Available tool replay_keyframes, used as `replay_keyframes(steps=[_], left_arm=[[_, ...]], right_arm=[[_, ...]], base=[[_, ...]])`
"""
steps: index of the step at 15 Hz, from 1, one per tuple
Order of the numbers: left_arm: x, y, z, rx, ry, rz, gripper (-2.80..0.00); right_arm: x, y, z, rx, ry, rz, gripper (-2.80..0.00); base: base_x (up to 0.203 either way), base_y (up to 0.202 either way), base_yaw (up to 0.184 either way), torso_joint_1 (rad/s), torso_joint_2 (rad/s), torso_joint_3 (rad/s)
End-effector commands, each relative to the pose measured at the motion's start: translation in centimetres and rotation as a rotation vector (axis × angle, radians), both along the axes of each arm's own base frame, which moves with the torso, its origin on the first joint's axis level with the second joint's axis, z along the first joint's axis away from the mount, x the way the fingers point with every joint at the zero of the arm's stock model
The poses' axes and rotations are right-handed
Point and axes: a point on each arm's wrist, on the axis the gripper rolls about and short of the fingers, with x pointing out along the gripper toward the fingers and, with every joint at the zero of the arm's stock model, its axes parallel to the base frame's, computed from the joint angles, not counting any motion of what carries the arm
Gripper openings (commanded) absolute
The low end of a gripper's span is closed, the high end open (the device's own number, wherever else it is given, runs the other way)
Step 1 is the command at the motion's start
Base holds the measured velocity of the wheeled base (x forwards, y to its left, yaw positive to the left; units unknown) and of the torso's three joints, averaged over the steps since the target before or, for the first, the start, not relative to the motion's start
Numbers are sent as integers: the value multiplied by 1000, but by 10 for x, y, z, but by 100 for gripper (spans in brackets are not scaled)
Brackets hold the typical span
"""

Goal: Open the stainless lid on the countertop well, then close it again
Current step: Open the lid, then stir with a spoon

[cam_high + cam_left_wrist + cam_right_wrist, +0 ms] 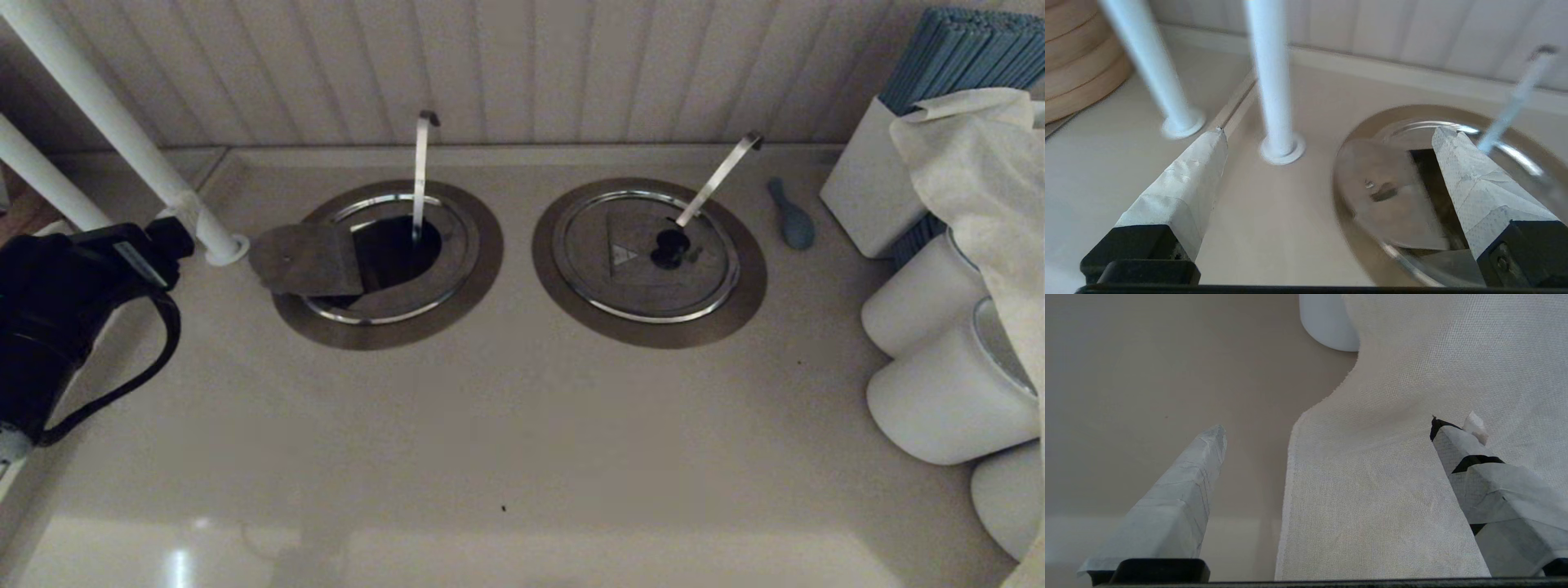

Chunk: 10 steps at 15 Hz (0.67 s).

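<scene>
The stainless lid on the left countertop well [488, 257] stands open. Its folding flap [306, 260] lies flipped back toward the left, over the bronze ring, so the knob is hidden. The dark hole [397, 247] shows, with the thin hooked rod [420, 175] rising from it. My left arm [65, 318] hangs left of the well. In the left wrist view my left gripper [1329, 132] is open and empty, a short way back from the flap [1392, 196] and rod [1515, 102]. My right gripper [1327, 426] is open over a white cloth [1392, 490], off to the right.
The twin well's closed lid [629, 282] with a flat strip handle [718, 175] sits to the right. Two white posts [122, 131] stand behind my left arm. A blue spoon [790, 216], white cylinders [939, 384] and a draped cloth [980, 163] crowd the right side.
</scene>
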Motion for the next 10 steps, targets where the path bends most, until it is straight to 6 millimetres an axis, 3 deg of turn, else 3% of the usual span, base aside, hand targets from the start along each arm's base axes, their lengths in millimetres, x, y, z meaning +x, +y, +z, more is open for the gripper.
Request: replay_keyframes(steps=[1,3,5,7,10], left_arm=[[9,-4,4,15,-1,-64,0],[41,-13,0,40,34,-164,0],[83,-26,9,54,15,-234,0],[123,-46,18,61,4,-288,0],[167,-79,21,74,63,-375,0]], right_arm=[[0,0,0,0,0,2,0],[0,0,0,0,0,0,0],[0,0,0,0,0,2,0],[0,0,0,0,0,2,0],[0,0,0,0,0,0,0]], base=[[0,0,0,0,0,0],[0,0,0,0,0,0],[0,0,0,0,0,0],[0,0,0,0,0,0],[0,0,0,0,0,0]])
